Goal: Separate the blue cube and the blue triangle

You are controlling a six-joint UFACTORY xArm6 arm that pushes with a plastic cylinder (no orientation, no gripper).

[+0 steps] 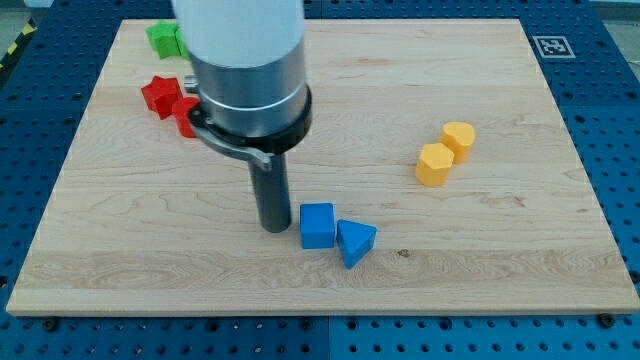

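My tip [274, 229] sits just left of the blue cube [318, 225], which touches the blue triangle [355, 242]. It's a bare rod, no jaws. Open board [480, 270] lies rightward.

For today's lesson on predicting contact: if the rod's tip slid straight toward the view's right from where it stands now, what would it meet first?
My tip stands just left of the blue cube, so it would meet that cube first. The blue triangle lies right behind it, apparently touching, and would likely be pushed along too.
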